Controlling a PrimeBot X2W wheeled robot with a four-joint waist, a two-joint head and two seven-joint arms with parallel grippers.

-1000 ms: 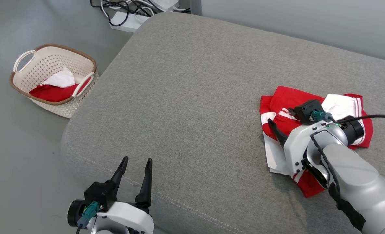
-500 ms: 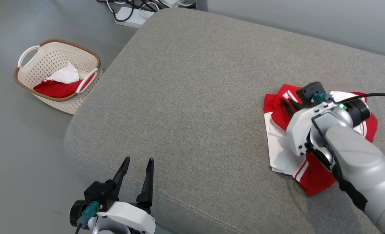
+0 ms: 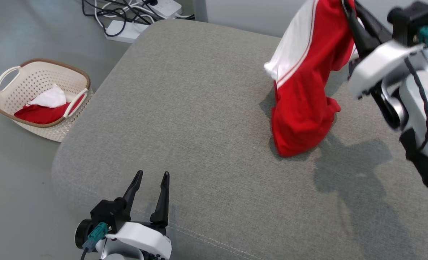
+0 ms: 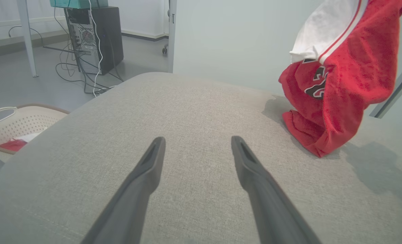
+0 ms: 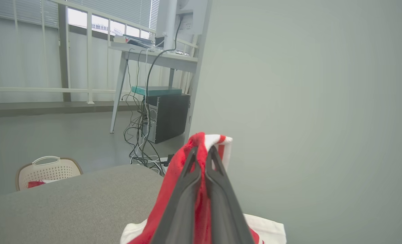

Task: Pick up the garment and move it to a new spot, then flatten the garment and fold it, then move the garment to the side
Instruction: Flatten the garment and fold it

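The right claw (image 5: 201, 152) is shut tight on the top of the red and white garment (image 3: 304, 90), high over the far right part of the grey sofa seat (image 3: 199, 108). The garment hangs straight down from the claw. Its long way runs up and down, and its bunched bottom end touches the seat. A white part with thin stripes shows near the top, and a dark print shows lower down in the left wrist view. The left claw (image 3: 152, 174) has its fingers apart and holds nothing. It is low by the front edge of the seat, well apart from the garment. A cream basket (image 3: 22, 85) with red and white cloth in it sits on the grey floor (image 3: 18, 180) beside the sofa. Black cables (image 3: 127, 14) lie on the floor behind the sofa, near a pale wall (image 5: 306, 84). A black computer box (image 5: 167, 117) stands under a desk (image 5: 153, 57).
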